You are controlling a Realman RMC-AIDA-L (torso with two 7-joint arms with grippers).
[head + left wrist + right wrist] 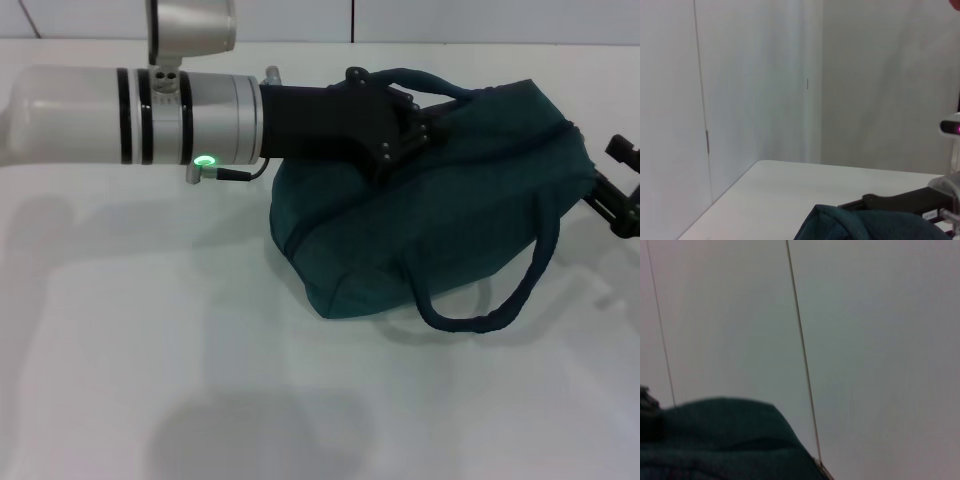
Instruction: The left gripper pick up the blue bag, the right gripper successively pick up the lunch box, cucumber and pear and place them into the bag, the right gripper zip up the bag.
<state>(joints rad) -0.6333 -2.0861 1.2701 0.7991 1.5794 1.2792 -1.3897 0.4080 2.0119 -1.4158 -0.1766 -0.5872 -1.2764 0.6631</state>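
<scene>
The blue bag [430, 210] lies on the white table [150, 330], bulging, with one strap handle [500, 300] hanging down its front. My left gripper [410, 125] reaches across from the left and is shut on the top of the bag by the upper handle. My right gripper [615, 185] is at the bag's right end, partly cut off by the picture edge, with its jaws apart and nothing between them. The bag also shows in the left wrist view [865, 225] and in the right wrist view [715, 440]. The lunch box, cucumber and pear are out of view.
The left arm's white forearm [130, 115] spans the upper left of the table. White wall panels [755, 75] stand behind the table. A dark bar of the other arm [900, 202] shows beyond the bag in the left wrist view.
</scene>
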